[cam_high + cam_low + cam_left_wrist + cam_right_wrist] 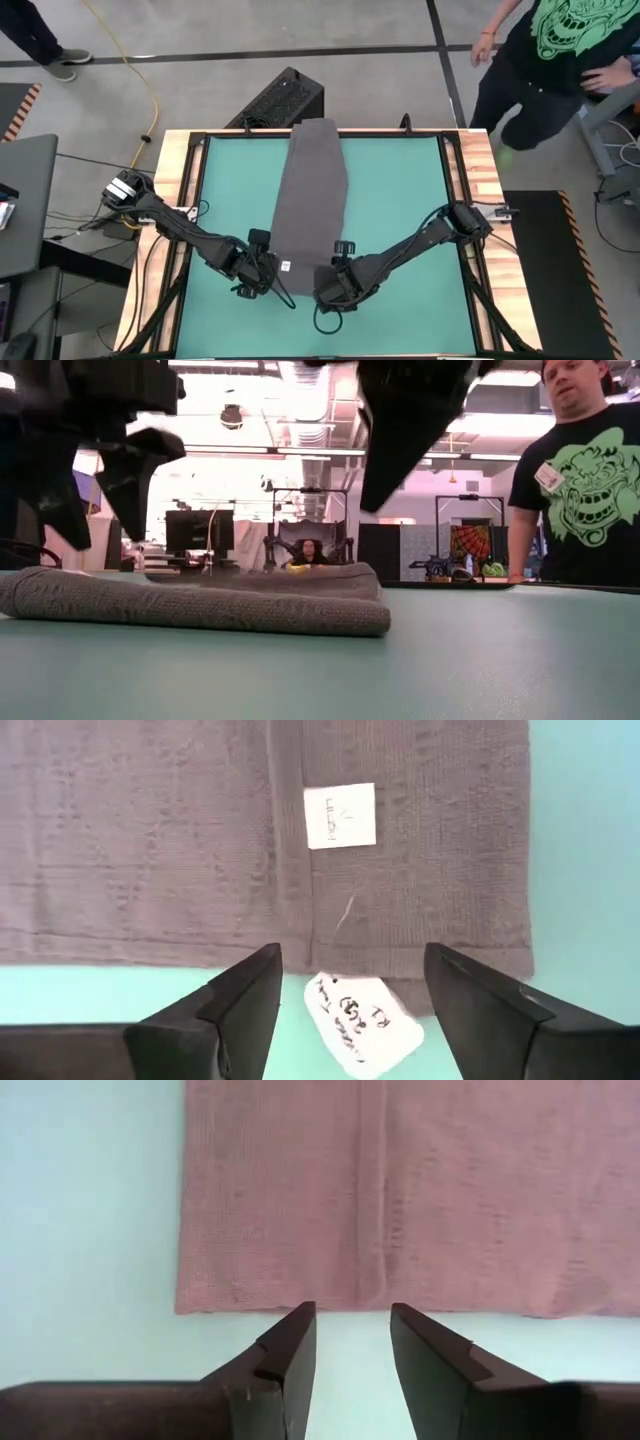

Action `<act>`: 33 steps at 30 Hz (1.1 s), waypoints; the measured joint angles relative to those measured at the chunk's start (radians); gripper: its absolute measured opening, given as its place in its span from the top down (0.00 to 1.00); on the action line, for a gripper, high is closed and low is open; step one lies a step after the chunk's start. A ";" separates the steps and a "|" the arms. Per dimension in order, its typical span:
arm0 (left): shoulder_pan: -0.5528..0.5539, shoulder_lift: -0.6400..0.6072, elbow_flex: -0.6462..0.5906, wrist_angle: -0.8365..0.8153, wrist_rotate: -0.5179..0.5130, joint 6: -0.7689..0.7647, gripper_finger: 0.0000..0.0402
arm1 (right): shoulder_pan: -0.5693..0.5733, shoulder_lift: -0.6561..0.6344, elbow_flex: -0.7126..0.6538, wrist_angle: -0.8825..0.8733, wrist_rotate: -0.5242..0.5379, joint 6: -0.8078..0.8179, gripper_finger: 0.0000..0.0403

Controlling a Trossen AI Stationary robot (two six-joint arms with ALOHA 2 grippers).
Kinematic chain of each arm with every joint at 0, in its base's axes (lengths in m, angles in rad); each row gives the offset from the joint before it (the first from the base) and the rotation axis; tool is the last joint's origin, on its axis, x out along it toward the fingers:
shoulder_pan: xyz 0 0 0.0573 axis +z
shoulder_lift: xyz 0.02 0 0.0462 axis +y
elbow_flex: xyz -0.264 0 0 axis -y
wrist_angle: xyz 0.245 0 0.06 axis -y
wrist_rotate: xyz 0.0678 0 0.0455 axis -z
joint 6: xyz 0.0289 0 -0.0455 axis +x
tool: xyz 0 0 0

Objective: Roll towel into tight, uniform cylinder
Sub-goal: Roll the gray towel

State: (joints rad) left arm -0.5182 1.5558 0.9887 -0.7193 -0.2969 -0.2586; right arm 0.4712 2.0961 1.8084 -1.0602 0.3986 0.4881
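the towel [310, 190] lies flat on the mat [400, 200], which covers the desk [172, 180]; it runs lengthwise from the far edge toward the near side, a little left of the middle. the left gripper [262, 272] sits at the towel's near left corner, the right gripper [335, 285] at its near right corner, both just above the near edge. a person [560, 60] stands beyond the desk's far right corner.

One towel [309, 195]; two white tags [340, 815] on it; one teal mat [400, 200]; two grippers, left [262, 268], right [335, 280]; three persons, one [550, 60] nearby.
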 joint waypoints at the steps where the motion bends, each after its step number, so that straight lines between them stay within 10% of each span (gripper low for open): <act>1: 0.000 0.000 0.016 -0.020 0.000 0.009 0.42 | 0.000 -0.012 0.000 -0.001 0.000 -0.001 0.61; 9: -0.100 0.000 0.066 -0.118 -0.017 0.121 0.42 | 0.071 -0.055 0.001 0.090 -0.056 -0.261 0.61; 21: -0.416 0.000 0.021 -0.096 -0.518 0.206 0.42 | 0.171 0.009 0.001 0.074 0.057 -0.547 0.62; 33: -0.439 0.000 -0.113 0.110 -0.575 0.217 0.42 | 0.136 0.103 0.000 0.082 -0.008 -0.542 0.57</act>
State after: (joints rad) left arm -0.9577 1.5555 0.8753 -0.6097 -0.8723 -0.0413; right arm 0.6071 2.1990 1.8084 -0.9784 0.3910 -0.0542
